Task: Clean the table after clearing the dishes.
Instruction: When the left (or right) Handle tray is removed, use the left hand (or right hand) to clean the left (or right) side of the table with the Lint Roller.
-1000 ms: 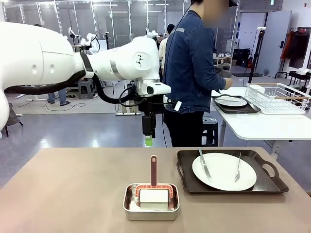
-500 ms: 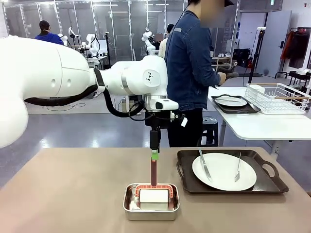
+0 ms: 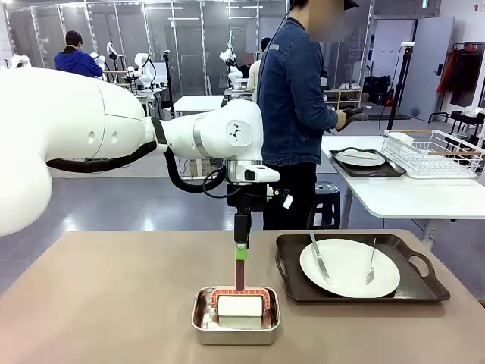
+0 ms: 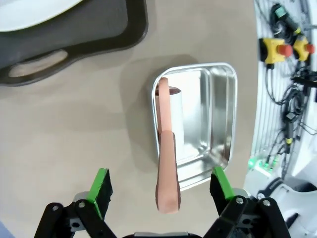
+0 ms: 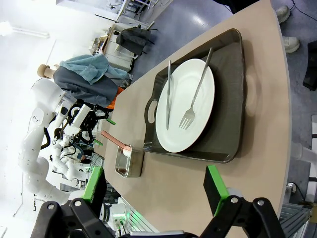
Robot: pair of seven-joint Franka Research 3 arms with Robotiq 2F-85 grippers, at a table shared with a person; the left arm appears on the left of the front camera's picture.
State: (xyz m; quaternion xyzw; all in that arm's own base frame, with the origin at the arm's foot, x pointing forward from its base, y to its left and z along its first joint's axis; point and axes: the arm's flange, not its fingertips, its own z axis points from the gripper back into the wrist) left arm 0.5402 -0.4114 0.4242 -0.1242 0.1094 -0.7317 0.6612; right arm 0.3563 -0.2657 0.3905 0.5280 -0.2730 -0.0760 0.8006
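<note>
**Reader:** What lies where, from the largest part down?

**Robot:** The beige table (image 3: pixel 114 303) spans the foreground. My left arm (image 3: pixel 114 129) reaches in over it from the left. A person (image 3: pixel 292 98) stands beyond the far edge, turned towards a white side table (image 3: pixel 394 197) at the right. A dark tray (image 3: pixel 424 292) rests on the right half of my table and carries a white plate (image 3: pixel 348 277). A second tray (image 3: pixel 390 171) with a second plate (image 3: pixel 362 159) sits on the side table, beside a wire rack (image 3: pixel 436 152).

**Reader:** And the smaller items?

**Robot:** A steel pan (image 3: pixel 203 322) sits near the front edge of the table, just left of the tray and apart from it. In it lies a roller (image 3: pixel 240 305) with a white roll and a reddish frame. Its handle (image 3: pixel 239 273) slants up over the pan's far rim. A knife (image 3: pixel 318 258) lies on the left side of the plate and a fork (image 3: pixel 371 262) on the right.

**Reader:** How do your tools stand?

**Robot:** My left tool (image 3: pixel 241 244) points straight down at the top of the handle. In the left wrist view its jaws are spread wide, one on either side of the handle's end, and neither green pad (image 4: pixel 101 188) touches it. My right tool (image 5: pixel 154 181) is also spread, with nothing between its jaws. It looks along the table at the tray from the right end.
</note>
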